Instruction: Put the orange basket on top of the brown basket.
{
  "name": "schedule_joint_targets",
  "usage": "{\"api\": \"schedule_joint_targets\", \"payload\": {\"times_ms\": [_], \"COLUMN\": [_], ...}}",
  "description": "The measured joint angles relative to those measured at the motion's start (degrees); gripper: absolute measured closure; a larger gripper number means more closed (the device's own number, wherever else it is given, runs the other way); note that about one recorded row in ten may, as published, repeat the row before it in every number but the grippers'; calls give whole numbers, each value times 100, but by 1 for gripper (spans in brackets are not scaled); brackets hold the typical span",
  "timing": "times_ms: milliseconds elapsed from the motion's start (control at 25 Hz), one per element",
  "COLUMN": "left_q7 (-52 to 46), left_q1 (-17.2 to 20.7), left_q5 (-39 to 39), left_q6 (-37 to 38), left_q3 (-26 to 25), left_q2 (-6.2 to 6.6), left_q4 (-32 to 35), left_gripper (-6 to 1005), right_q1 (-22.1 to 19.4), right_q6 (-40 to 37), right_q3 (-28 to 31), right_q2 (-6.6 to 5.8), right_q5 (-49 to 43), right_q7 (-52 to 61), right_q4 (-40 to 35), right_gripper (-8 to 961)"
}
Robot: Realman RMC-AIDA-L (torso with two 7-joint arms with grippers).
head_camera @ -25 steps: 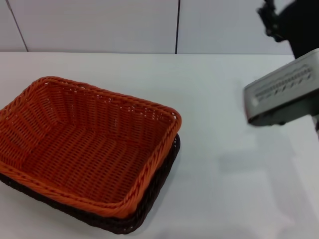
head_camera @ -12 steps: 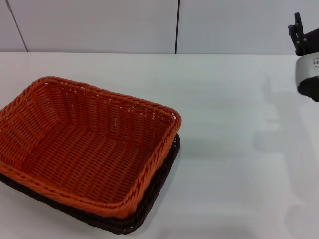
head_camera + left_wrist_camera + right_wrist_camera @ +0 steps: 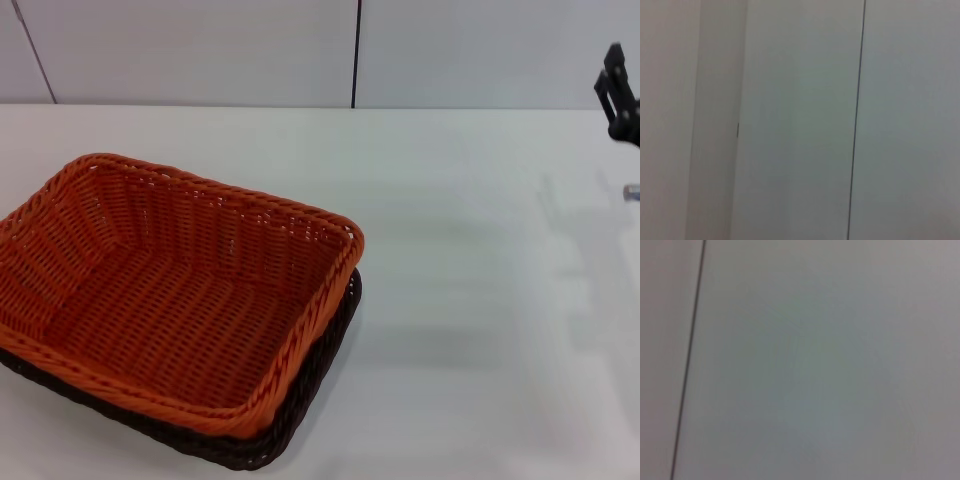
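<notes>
The orange basket (image 3: 175, 295) sits nested on the brown basket (image 3: 320, 385), lower left on the counter (image 3: 450, 300); the right pincer (image 3: 620, 95) is at the far right edge, well apart, its opening impossible to tell

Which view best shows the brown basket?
The head view: the brown basket shows as a dark edge under the orange basket nested in it. Both wrist views show only pale panelled surfaces, no basket.

Orange basket (image 3: 170, 300): woven wicker-style strands showing a slight sheen. Brown basket (image 3: 310, 405): same rough weave, looking duller. Worktop (image 3: 470, 300): appearing smooth, matt white.
</notes>
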Motion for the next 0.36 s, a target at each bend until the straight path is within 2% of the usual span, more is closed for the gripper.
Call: {"api": "schedule_joint_targets", "payload": {"times_ms": [40,200,360], "left_q7": [0,61,39], "left_q1": [0,20,43], "left_q5": [0,21,20], "left_q6": [0,143,150], "left_q3": [0,186,193], "left_q2": [0,-2,2], "left_q4": [0,88,127], "left_gripper": [336,336,336], "right_q1": [0,-76,-266], "right_q6": [0,806,1179], "right_q3": [0,-387,-562], "right_q2": [0,29,64], "right_q5": [0,-6,43], "right_q7": [0,837,900], "right_q4": [0,739,868], "right_gripper": [220,220,220]}}
